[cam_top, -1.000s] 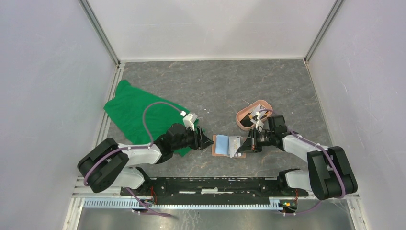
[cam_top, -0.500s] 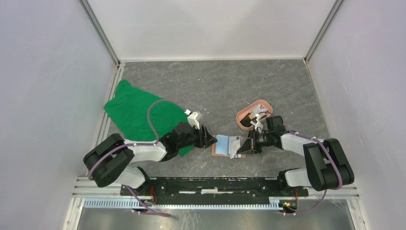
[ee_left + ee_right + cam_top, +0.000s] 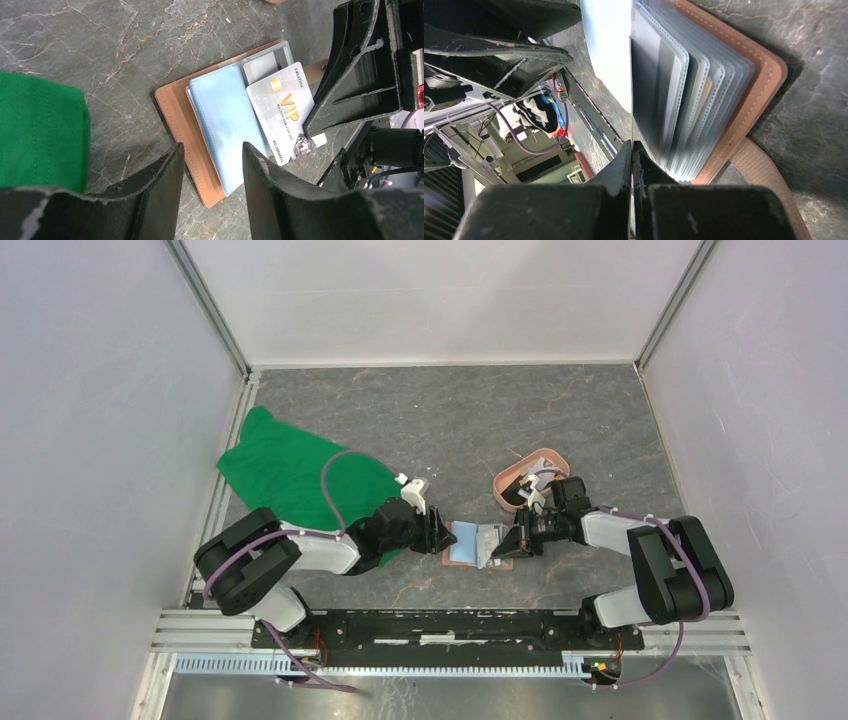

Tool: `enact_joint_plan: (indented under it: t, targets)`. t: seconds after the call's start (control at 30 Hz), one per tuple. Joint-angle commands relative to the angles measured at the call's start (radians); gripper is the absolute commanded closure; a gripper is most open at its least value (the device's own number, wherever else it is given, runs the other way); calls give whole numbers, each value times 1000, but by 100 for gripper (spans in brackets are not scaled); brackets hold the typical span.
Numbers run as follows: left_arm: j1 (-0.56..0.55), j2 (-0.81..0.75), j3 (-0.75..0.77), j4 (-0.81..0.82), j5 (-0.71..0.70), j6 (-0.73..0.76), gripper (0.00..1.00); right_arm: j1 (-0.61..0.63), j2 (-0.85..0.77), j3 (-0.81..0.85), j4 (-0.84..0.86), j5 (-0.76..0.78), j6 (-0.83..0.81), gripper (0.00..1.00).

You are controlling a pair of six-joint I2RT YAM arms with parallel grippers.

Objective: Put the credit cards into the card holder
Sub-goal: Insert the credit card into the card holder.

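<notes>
Card point(image 3: 282, 112), thin, light, stiff and probably slick, is pinched at one corner between the closed fingers of the right gripper point(image 3: 631, 150); its free end lies across the open holder point(image 3: 172, 107). An edge grip suits it best. Left gripper point(image 3: 212, 150), half-open and empty, hovers just short of the holder's edge.

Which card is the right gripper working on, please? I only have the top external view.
Observer: A silver VIP card. The left wrist view shows it lying on the open card holder, one corner under the right gripper.
Operator: Is it actually gripped?
Observer: The right wrist view shows that gripper shut on the card's thin edge.
Operator: And the left gripper?
Observer: The left gripper is open, and the holder's near edge shows in the gap between its jaws.
</notes>
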Motion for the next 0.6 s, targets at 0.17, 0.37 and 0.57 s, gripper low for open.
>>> enact_joint_plan:
  t: [0.17,0.37,0.57]
  targets:
    - [-15,41,49,-13,-42,41,50,15,43,59,16,14,-36,100]
    - [-18,72,72,-58,-44,59,62,17,59,81,-7,25,-62,100]
    - [-22,88,81,-96,-53,69,68,22,74,93,-18,37,-74,100]
